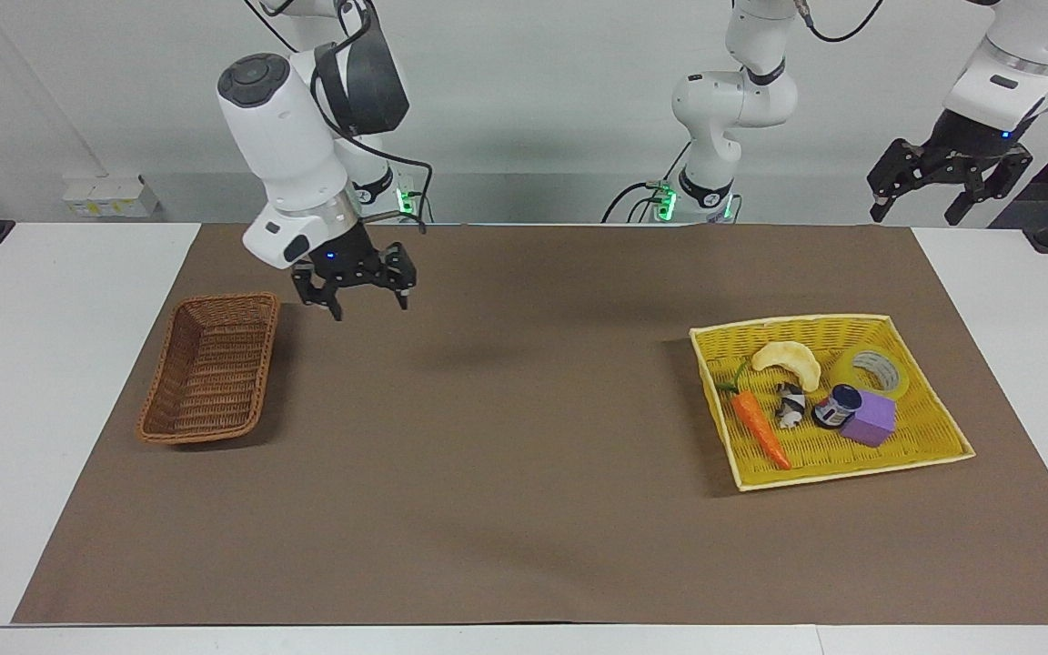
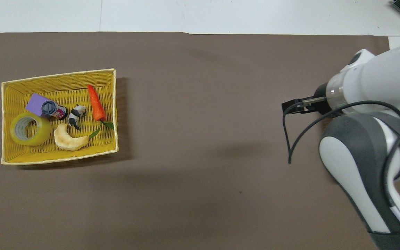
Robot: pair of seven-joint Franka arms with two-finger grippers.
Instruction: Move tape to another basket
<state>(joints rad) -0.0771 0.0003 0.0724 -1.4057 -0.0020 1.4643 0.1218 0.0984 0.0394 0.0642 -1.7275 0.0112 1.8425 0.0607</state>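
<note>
The tape [image 1: 871,368] [image 2: 30,129], a yellow translucent roll with a pale core, lies flat in the yellow woven tray [image 1: 797,321] [image 2: 57,74], in the corner nearest the robots at the left arm's end. The brown wicker basket [image 1: 210,368] sits at the right arm's end and holds nothing; the right arm hides it in the overhead view. My right gripper [image 1: 369,307] hangs open over the mat just beside that basket's rim. My left gripper [image 1: 915,214] is open and raised off the table's edge, apart from the tray.
In the tray with the tape lie a purple block [image 1: 870,420], a small dark bottle [image 1: 838,406], a panda figure [image 1: 791,405], a carrot [image 1: 760,428] and a pale crescent-shaped piece [image 1: 788,362]. A brown mat [image 1: 524,437] covers the table between basket and tray.
</note>
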